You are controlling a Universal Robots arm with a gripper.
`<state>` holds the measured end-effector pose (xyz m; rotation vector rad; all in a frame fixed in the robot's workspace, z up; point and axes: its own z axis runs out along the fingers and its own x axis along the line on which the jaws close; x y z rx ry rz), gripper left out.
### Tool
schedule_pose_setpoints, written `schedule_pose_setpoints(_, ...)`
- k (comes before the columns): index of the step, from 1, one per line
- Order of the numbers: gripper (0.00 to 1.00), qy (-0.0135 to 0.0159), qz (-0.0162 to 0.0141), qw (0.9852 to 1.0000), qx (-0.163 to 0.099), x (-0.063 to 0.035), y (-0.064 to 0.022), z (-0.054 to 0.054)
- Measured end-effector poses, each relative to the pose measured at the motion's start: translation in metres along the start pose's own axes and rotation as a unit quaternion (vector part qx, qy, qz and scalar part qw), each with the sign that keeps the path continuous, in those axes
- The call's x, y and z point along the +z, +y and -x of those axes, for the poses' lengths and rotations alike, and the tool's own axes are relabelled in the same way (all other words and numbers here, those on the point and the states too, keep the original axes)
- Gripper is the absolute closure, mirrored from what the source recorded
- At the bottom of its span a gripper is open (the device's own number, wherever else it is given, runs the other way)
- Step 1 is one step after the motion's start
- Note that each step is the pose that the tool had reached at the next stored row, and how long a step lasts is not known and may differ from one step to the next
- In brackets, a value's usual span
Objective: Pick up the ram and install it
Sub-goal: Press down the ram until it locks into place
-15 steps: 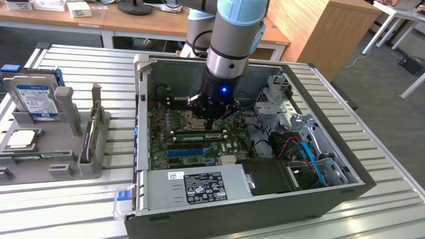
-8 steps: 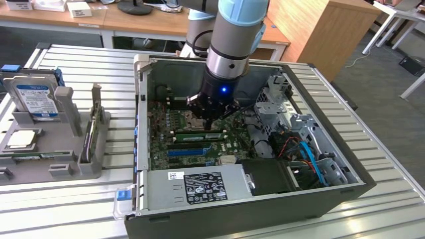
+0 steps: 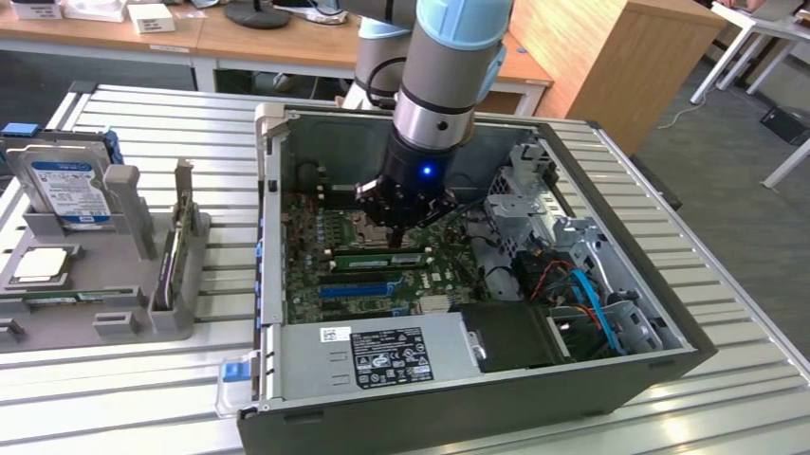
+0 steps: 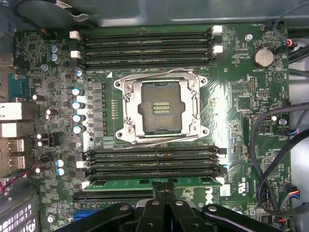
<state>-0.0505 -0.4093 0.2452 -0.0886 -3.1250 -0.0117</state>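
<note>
The ram (image 4: 120, 182) is a long green stick lying along the memory slot closest to my fingers, beside the CPU socket (image 4: 161, 106). My gripper (image 4: 161, 185) is shut, its two dark fingers pressed together with nothing between them, their tips right over the middle of the stick. Whether they touch it I cannot tell. In the exterior view the gripper (image 3: 401, 240) reaches down into the open computer case (image 3: 418, 417), just above the ram (image 3: 367, 256) on the motherboard.
Other memory slots (image 4: 145, 46) stand bare. Black cables (image 4: 270, 145) and blue ones (image 3: 595, 303) crowd one side of the case, with the power supply (image 3: 379, 355) at its near end. A grey holder (image 3: 95, 284) at the exterior view's left carries a hard drive (image 3: 70, 190) and an upright card (image 3: 177, 237).
</note>
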Motion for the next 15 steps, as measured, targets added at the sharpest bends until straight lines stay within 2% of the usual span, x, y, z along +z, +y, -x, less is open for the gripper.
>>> schedule_pose_setpoints(9,0.89,0.0001,-0.0003,0.9998,-0.019,0.0000,0.0000,0.0000)
schedule_pose_setpoints(15,0.89,0.0001,-0.0003,0.9998,-0.019,0.0000,0.0000,0.0000)
